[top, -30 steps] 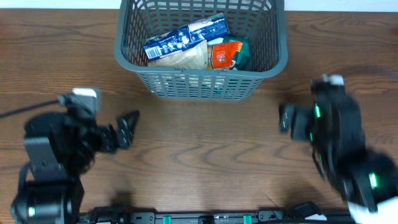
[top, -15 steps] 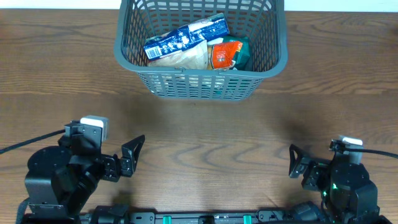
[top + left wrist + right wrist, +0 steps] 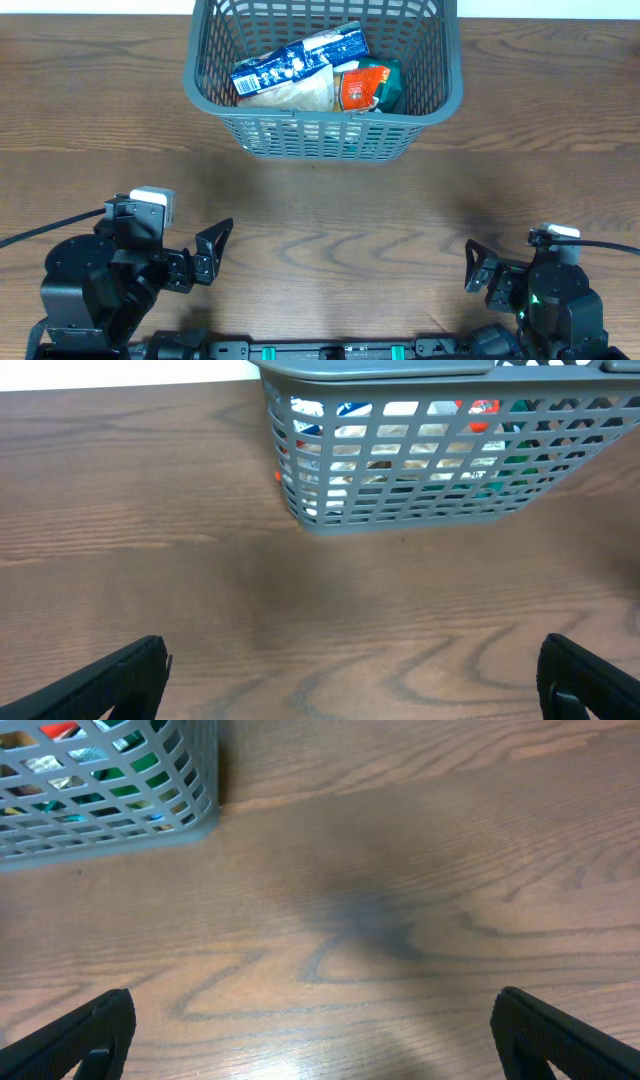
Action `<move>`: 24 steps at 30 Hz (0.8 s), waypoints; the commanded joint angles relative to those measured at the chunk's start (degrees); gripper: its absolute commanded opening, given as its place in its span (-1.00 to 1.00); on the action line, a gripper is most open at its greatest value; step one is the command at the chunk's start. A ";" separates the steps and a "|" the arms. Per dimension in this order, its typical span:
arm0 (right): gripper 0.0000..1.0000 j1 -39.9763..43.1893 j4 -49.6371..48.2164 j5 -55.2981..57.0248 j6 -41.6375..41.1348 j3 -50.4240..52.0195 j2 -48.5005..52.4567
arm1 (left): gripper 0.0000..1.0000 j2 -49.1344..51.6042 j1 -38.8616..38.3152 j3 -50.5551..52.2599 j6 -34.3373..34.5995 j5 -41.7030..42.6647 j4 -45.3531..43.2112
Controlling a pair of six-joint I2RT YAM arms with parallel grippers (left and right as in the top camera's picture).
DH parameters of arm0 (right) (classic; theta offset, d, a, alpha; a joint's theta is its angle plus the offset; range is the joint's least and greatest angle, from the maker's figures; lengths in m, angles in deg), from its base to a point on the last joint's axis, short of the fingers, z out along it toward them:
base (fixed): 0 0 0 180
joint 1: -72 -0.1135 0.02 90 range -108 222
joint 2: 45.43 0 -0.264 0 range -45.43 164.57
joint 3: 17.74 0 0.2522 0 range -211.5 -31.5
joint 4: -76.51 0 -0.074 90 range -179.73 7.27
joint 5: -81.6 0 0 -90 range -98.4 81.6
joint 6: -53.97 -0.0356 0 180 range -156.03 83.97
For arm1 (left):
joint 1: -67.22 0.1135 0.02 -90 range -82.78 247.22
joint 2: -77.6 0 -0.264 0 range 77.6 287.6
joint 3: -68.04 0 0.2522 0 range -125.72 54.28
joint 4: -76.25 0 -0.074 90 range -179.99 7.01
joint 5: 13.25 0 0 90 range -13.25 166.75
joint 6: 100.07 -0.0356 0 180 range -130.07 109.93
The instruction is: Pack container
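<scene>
The container (image 3: pixel 440 100) is a large dark grey lattice basket at the back middle of the table. It holds a blue packet (image 3: pixel 290 62), an orange and green packet (image 3: pixel 365 88) and a pale packet (image 3: pixel 300 96). It also shows in the left wrist view (image 3: pixel 430 500) and in the right wrist view (image 3: pixel 200 780). My left gripper (image 3: pixel 208 252) is open and empty at the front left, far from the container. My right gripper (image 3: pixel 478 268) is open and empty at the front right. Both wrist views show only bare wood between the fingers (image 3: pixel 350 680) (image 3: pixel 315 1035).
The wooden table (image 3: pixel 330 220) lies between the grippers and the container. A black rail (image 3: pixel 330 350) runs along the front edge. A cable (image 3: pixel 40 232) trails from the left arm.
The right arm has drawn back from mid-table to the front edge. The right arm moved the most, down and right. In the last half second nothing much moved. The packets lie as before.
</scene>
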 commanded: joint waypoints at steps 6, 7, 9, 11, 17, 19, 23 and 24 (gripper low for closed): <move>0.99 -0.52 0.04 0.15 -0.81 0.37 -0.15 | 0.97 -0.15 -0.33 0.28 -0.74 -0.52 0.11; 0.99 -0.52 0.04 0.15 -0.81 0.37 -0.15 | 0.97 -0.15 -0.33 0.28 -0.74 -0.52 0.09; 0.99 -0.52 0.17 0.20 -0.74 0.37 -0.15 | 0.97 -0.15 -0.33 0.28 -0.74 -0.52 0.11; 0.99 -0.52 1.05 0.17 -0.57 0.37 -0.15 | 0.97 -0.15 -0.33 0.28 -0.74 -0.52 0.11; 0.99 -0.44 1.44 2.23 0.09 0.50 -0.15 | 0.97 -0.15 -0.33 0.28 -0.74 -0.52 0.11; 0.99 0.87 -1.07 2.73 0.11 1.16 -0.66 | 0.97 -0.15 -0.33 0.28 -0.74 -0.52 0.11; 0.99 5.18 -12.96 -1.55 5.68 7.10 -3.45 | 0.97 -0.15 -0.33 0.28 -0.74 -0.52 0.11; 0.99 6.45 -17.66 -4.35 8.35 9.88 -4.70 | 0.97 -0.15 -0.33 0.28 -0.74 -0.52 0.09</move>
